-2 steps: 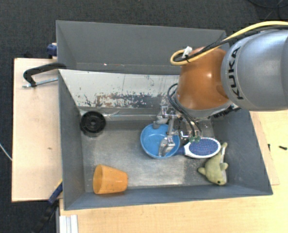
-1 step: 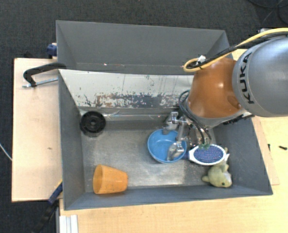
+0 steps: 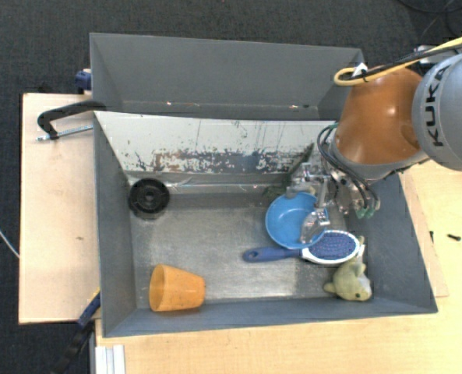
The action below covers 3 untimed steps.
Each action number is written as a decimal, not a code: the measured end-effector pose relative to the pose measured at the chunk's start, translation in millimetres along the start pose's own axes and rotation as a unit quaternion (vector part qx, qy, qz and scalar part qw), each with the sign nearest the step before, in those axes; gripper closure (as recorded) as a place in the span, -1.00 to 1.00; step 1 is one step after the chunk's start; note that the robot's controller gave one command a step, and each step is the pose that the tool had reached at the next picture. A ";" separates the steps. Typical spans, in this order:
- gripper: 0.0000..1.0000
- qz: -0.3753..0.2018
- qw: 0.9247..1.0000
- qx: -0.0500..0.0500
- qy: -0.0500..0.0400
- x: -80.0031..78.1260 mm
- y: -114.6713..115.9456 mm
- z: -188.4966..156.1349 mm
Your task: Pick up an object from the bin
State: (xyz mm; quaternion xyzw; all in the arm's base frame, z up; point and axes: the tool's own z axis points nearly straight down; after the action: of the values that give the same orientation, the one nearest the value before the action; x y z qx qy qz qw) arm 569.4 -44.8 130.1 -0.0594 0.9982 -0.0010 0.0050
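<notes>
A black round cap is sitting at the back left of the grey bin, and an orange cup is lying on its side at front left. Right of centre, the gripper is hanging at the right rim of a blue scoop; whether it is parted or closed cannot be told. A white-rimmed blue oval and a greenish plush toy are lying just in front of the scoop.

Right crowded: blue scoop, brush, plush; bin centre bare.
</notes>
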 end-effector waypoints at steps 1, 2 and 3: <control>-1.00 0.003 1.000 -0.002 -0.006 -0.3 -15.0 37.5; 1.00 0.004 1.000 -0.002 0.000 3.9 -16.1 43.5; -1.00 0.004 1.000 -0.004 0.001 3.1 -14.3 41.0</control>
State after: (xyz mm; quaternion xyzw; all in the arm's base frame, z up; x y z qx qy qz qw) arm 568.4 -59.4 89.1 -0.0553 0.9985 0.0028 0.0041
